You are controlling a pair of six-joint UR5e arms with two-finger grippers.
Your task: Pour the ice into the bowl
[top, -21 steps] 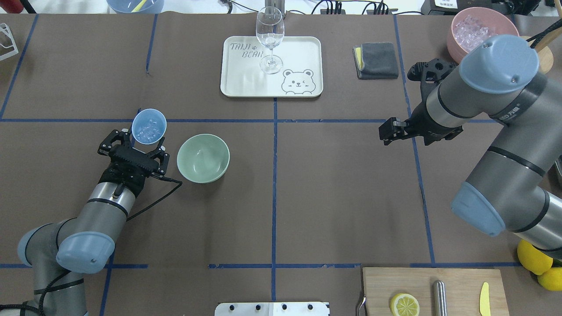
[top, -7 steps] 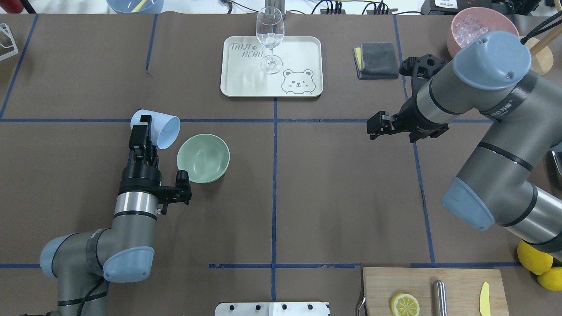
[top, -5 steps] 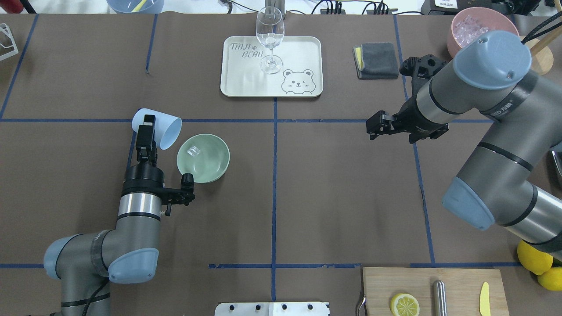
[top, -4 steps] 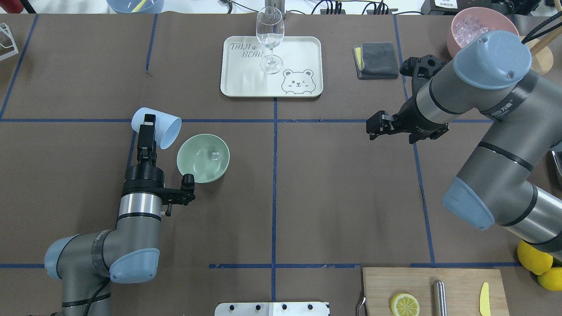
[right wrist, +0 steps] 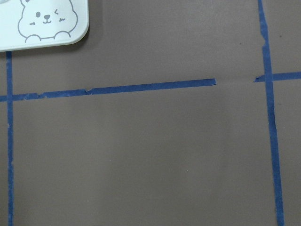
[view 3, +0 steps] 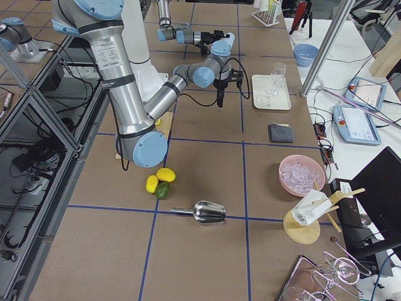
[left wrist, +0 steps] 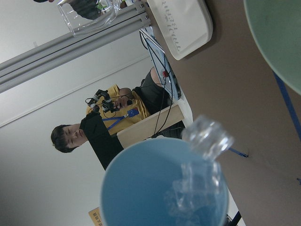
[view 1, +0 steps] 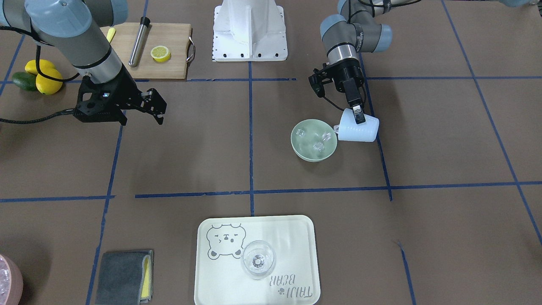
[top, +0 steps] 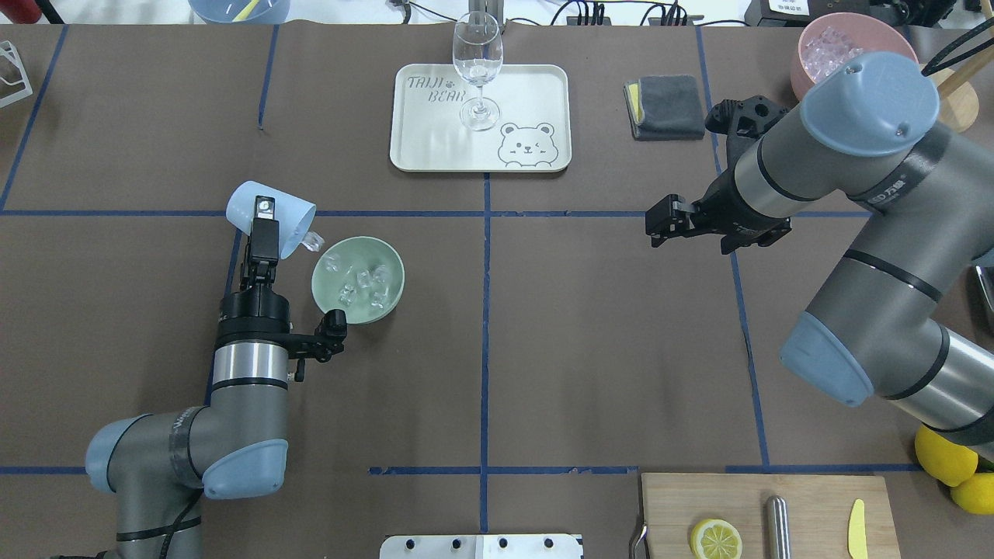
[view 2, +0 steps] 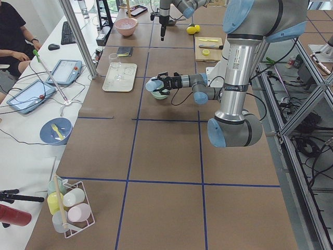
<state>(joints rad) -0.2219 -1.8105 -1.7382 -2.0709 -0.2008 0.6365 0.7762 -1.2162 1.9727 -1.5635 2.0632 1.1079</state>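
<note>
My left gripper (top: 262,223) is shut on a light blue cup (top: 273,219), tipped on its side with its mouth over the left rim of the pale green bowl (top: 392,293). Several clear ice cubes (top: 361,283) lie in the bowl, and one cube (top: 312,242) is in the air at the cup's lip. The front-facing view shows the same cup (view 1: 359,128), bowl (view 1: 305,153) and ice (view 1: 317,146). In the left wrist view, ice (left wrist: 207,139) slides out of the cup (left wrist: 141,188) toward the bowl (left wrist: 277,42). My right gripper (top: 658,227) hovers open and holds nothing, far to the right.
A cream tray (top: 536,93) with a stemmed glass (top: 477,70) stands at the back centre. A grey cloth (top: 666,106) and a pink container of ice (top: 839,46) are at the back right. A cutting board (top: 808,497) with a lemon half (top: 716,539) lies front right.
The left gripper has turned the cup from upright onto its side over the bowl, and ice has dropped into the bowl. The right arm shifted slightly left.
</note>
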